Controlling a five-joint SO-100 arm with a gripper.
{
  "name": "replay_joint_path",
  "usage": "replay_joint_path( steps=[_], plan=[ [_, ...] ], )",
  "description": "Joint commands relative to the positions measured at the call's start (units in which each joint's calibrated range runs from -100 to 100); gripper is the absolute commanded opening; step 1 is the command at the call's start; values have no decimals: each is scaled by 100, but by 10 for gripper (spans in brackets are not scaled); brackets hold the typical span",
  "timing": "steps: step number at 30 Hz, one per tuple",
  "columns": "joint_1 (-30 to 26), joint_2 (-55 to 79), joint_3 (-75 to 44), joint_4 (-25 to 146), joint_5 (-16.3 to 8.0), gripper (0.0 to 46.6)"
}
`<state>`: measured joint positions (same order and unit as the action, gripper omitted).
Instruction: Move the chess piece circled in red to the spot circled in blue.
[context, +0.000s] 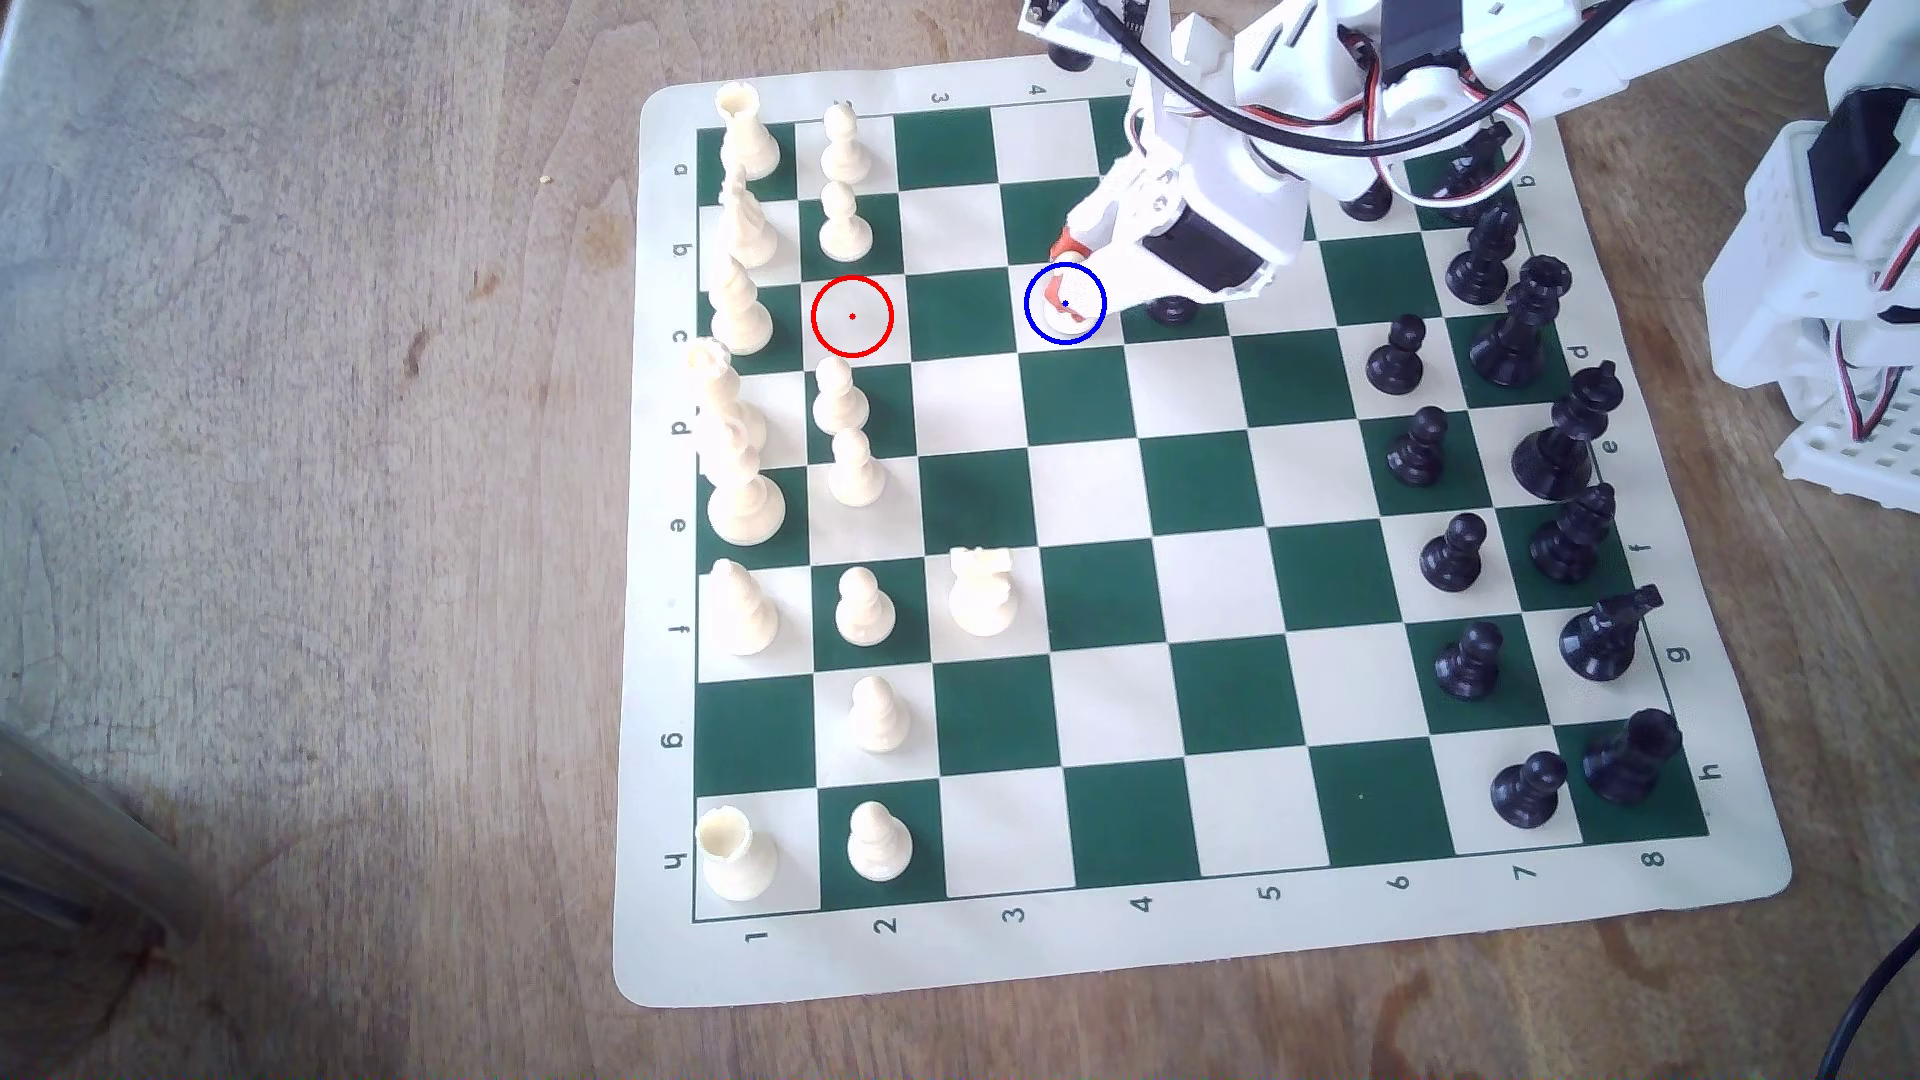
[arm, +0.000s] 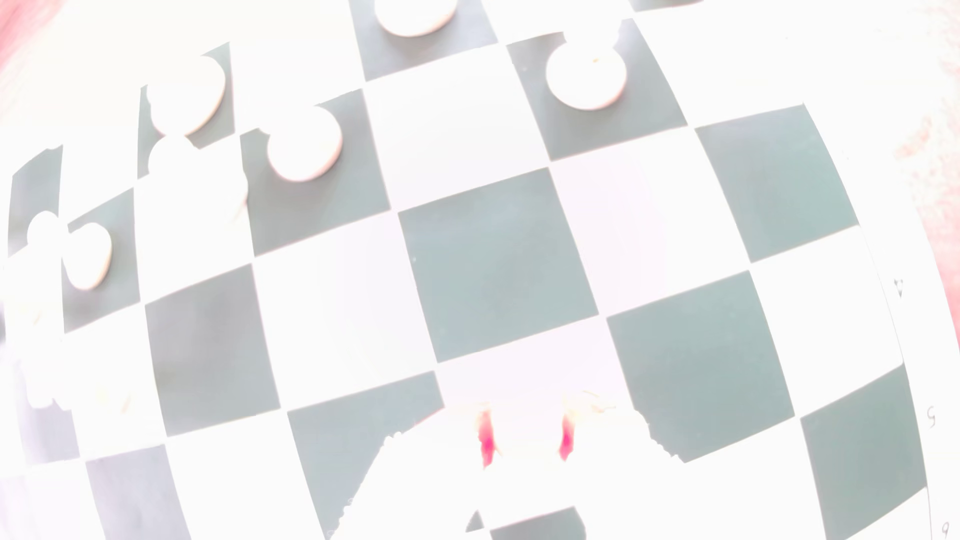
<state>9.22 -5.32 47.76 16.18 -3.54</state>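
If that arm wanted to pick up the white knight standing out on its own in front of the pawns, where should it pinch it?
Probably from straight above, pinching the white knight across its narrower upper body, just over the flared base. It stands upright with free squares on most sides; only a white pawn is close, on the exterior view's left, so the fingers have room.

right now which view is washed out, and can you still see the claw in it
The wrist view is badly overexposed and curved at its edges: white squares and pieces bleed together, and the claw shows as little more than two red streaks. The exterior view is evenly lit and sharp, showing the pawn at the claw tips.
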Motion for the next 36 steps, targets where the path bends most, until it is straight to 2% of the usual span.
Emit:
replay_joint_path(
  steps=[1, 2, 3, 7, 20, 27, 28, 29, 33, 34, 36],
  plan=[
    [5, -45, -80, -37, -10, 89],
    [5, -37, -71, -37, -20, 115],
    [21, -28, -53, -78, -29, 161],
    [29, -71, -26, -78, -39, 198],
    [201, -555, -44, 37, 15, 224],
    [91, -2167, 210, 684, -15, 230],
    [29, -2448, 274, 782, -34, 220],
    [-89, -2838, 328, 1020, -39, 160],
    [-433, -3967, 1035, 1233, -49, 9],
    [-597, -4468, 1497, 1011, -171, 2],
    [-707, -5003, 2023, 717, -234, 2]
  ],
)
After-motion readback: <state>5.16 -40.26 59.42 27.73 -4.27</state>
